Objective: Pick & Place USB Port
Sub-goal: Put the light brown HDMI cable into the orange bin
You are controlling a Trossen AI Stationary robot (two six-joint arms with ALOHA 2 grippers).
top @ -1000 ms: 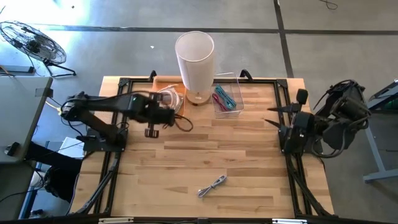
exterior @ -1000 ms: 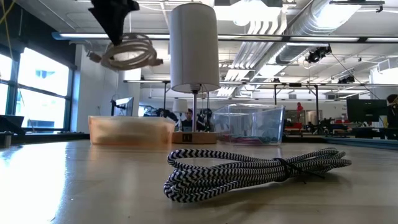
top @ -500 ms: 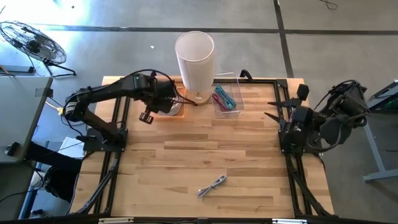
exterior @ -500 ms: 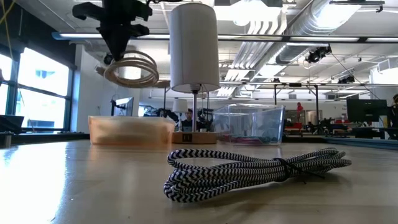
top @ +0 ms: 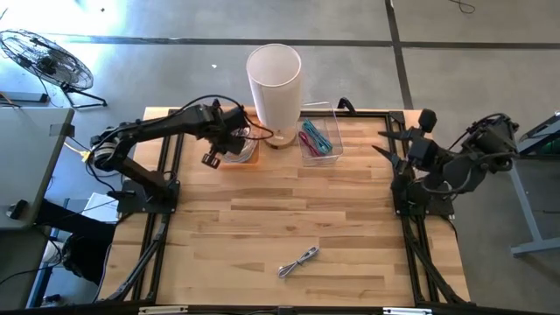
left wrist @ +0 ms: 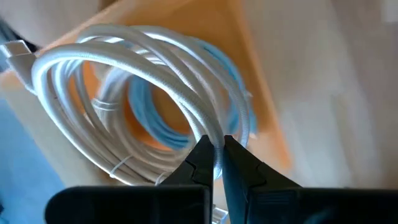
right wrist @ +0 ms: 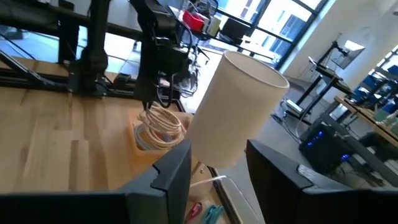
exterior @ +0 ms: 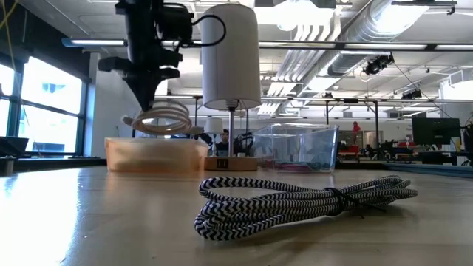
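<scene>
A coiled white USB cable (left wrist: 143,81) hangs from my left gripper (left wrist: 216,163), which is shut on it above the orange bin (top: 238,150) at the table's far side, left of the white lamp (top: 274,83). In the low view the white coil (exterior: 164,120) hangs just over the orange bin's rim (exterior: 154,142). A second, black-and-white braided cable (top: 298,260) lies on the table near its front edge. My right gripper (right wrist: 219,163) is open, raised at the table's right edge and pointing toward the lamp. My left gripper pinches a single strand of the white coil (left wrist: 205,134) between its two fingertips, coming from above and pointing down. The coil hangs below the fingers over the orange bin; whether its lowest loops touch the bin I cannot tell.
A clear plastic bin (top: 319,140) with coloured cables stands right of the lamp. The lamp's base (exterior: 230,163) sits between the two bins. The broad wooden tabletop (top: 289,210) lies between the bins and the braided cable (exterior: 295,199).
My left gripper has carried the white coil from the table's left-middle toward the far edge, over the orange bin, then lowered it until the coil hangs at the bin's rim. My right arm has moved slightly toward the far edge.
</scene>
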